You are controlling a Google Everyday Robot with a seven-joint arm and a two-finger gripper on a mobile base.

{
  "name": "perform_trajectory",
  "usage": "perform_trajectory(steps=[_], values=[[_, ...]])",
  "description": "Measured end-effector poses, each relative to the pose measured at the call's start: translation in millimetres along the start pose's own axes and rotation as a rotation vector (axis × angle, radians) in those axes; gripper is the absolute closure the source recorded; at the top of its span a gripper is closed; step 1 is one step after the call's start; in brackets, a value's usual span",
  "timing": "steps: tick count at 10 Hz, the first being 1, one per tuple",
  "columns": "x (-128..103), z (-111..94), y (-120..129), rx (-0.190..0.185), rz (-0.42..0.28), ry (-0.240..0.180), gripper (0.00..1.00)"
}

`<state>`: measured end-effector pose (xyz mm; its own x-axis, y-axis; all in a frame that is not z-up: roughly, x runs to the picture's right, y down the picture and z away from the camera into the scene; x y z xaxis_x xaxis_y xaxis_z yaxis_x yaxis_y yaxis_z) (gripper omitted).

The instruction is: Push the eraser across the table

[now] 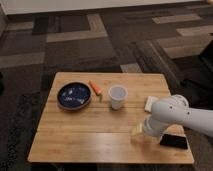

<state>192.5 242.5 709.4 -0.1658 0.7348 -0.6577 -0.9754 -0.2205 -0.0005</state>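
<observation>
Gripper (138, 131) hangs low over the right part of the light plank table (90, 145), largely behind the white arm (175, 117). Just right of it, a black eraser (174, 141) lies near the table's right front corner. Dark patterned carpet (75, 45) surrounds the table.
</observation>
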Motion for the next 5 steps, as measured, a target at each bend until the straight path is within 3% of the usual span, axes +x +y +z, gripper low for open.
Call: perform_trajectory(steps=[5], values=[[-7, 14, -8, -0.068, -0.070, -0.035, 0.35]])
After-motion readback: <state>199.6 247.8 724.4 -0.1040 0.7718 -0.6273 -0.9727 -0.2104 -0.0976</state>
